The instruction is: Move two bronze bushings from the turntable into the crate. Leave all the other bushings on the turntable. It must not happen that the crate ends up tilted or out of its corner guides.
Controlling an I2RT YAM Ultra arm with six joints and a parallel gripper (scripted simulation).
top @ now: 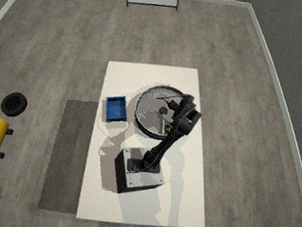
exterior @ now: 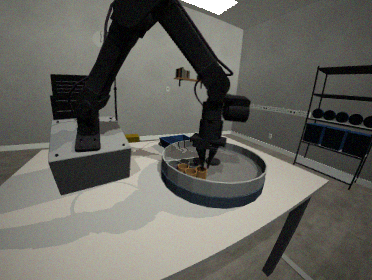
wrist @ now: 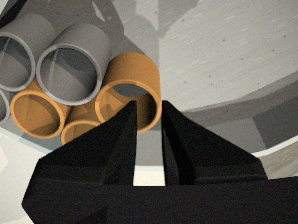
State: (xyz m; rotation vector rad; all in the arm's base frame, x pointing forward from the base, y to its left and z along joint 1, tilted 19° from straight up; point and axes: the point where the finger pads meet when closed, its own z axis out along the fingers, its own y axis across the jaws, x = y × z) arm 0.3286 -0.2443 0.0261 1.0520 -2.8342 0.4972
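Several bronze bushings (exterior: 194, 171) and grey bushings (wrist: 93, 43) stand close together on the near side of the round turntable (top: 140, 118) (exterior: 220, 194). My gripper (wrist: 149, 110) (exterior: 205, 161) (top: 165, 112) hangs just over this cluster. Its fingers stand narrow, nearly shut, straddling the right wall of the rightmost bronze bushing (wrist: 129, 70); I see no grip on it. Two more bronze bushings (wrist: 27, 99) lie to its left in the wrist view. The blue crate (top: 116, 99) (exterior: 175, 137) stands left of the turntable and looks empty.
The arm's grey base box (top: 131, 180) (exterior: 90, 165) stands on the white table (exterior: 150, 225) in front of the turntable. A dark shelf rack (exterior: 340, 125) stands off to the right, away from the table.
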